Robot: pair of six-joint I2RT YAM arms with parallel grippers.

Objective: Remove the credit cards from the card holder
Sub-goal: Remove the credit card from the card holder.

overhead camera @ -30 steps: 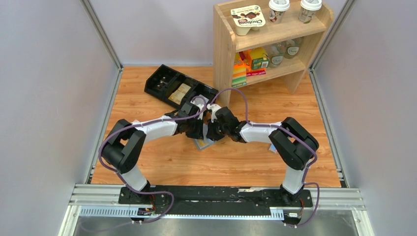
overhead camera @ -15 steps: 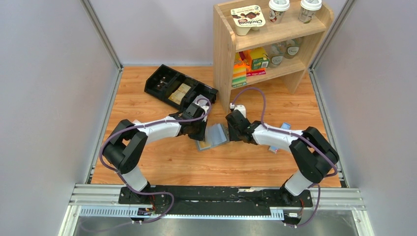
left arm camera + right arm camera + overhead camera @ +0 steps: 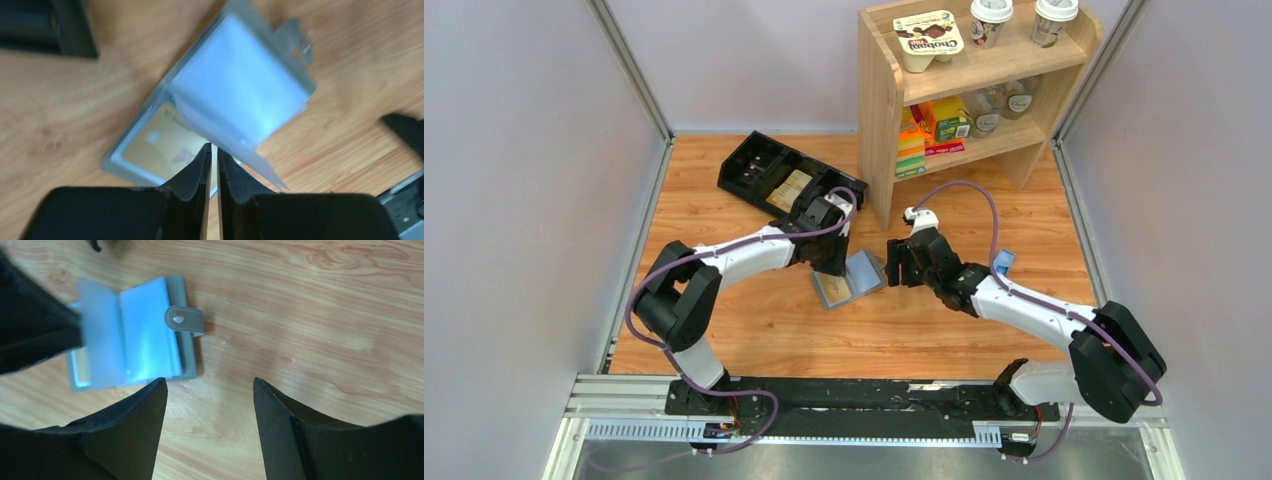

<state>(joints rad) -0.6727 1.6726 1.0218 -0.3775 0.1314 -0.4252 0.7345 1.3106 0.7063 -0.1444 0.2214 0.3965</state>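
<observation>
Card holder (image 3: 862, 272) lies open; left tool (image 3: 210, 146) apparently touches its sleeve (image 3: 235, 95); right tool (image 3: 208, 383) gapes.

card holder (image 3: 851, 278): one
credit cards (image 3: 159, 146): one tan, showing
black tray (image 3: 746, 165): one
wooden shelf (image 3: 879, 95): one
lidded cups (image 3: 991, 20): two
blue packet (image 3: 1002, 262): one
yoghurt pack (image 3: 929, 38): one

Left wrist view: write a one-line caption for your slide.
Left gripper touches a clear sleeve of the open card holder, showing a tan credit card in its pocket.
</observation>
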